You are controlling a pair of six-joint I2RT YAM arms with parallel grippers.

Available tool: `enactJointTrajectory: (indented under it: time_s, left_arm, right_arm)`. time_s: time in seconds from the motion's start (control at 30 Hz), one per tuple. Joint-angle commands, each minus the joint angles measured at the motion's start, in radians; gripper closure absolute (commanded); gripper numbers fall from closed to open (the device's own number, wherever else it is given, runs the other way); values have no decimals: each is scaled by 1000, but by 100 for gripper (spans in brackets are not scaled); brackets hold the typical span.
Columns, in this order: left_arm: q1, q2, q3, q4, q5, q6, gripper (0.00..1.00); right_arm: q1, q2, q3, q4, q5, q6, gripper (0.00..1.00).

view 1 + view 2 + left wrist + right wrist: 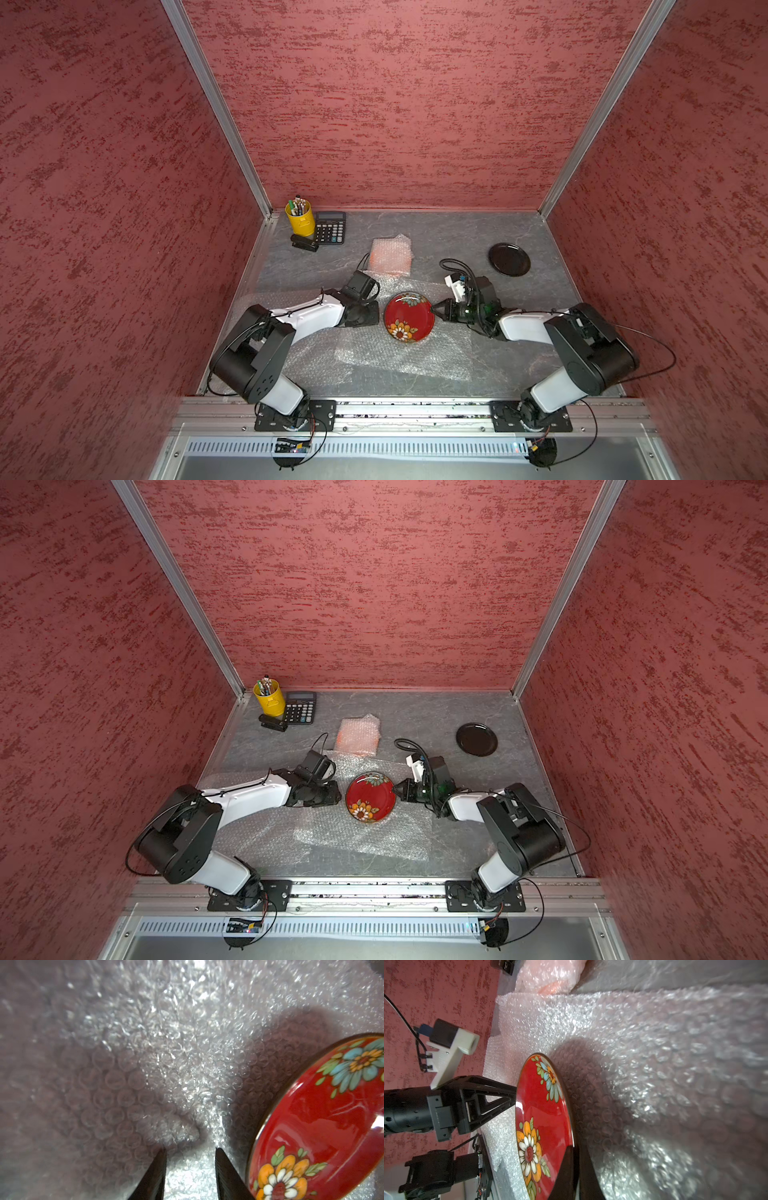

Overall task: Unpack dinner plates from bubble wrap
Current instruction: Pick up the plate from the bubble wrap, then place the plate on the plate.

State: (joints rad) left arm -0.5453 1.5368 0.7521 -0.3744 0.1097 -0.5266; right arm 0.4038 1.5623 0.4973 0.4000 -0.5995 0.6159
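So the whole thing hinges on the red flowered plate (409,316), which is held up between the two arms just above the opened bubble wrap sheet (399,357), mid-worktop (457,237). The right pincer (434,309) comes in at the plate's 3 o'clock and is pressed together on its rim, so that arm owns it. The left pincer (190,1150) sits just off the 9 o'clock edge, spread part-way, tips down on the wrap and not on the plate. The plate's round, so there's no long axis to worry about. My guess is it goes out toward 2 o'clock, where the black plate (509,259) lies bare, well apart. The wrapped orange bundle (391,255) waits at 12.
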Motion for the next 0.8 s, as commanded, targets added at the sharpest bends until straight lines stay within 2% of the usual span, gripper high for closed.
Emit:
enactJointTrajectory:
  time_s: [0.0, 0.3, 0.77]
  left_arm:
    - [-2, 4, -34, -70, -30, -10, 59]
    - [-5, -6, -39, -65, -19, -16, 60]
    - [-5, -1, -42, -54, -19, -18, 59]
  right_arm:
    - [-50, -59, -9, 129, -81, 49, 100]
    - [-224, -93, -6, 280, -148, 171, 100]
    - [-478, -28, 62, 468, -171, 290, 100]
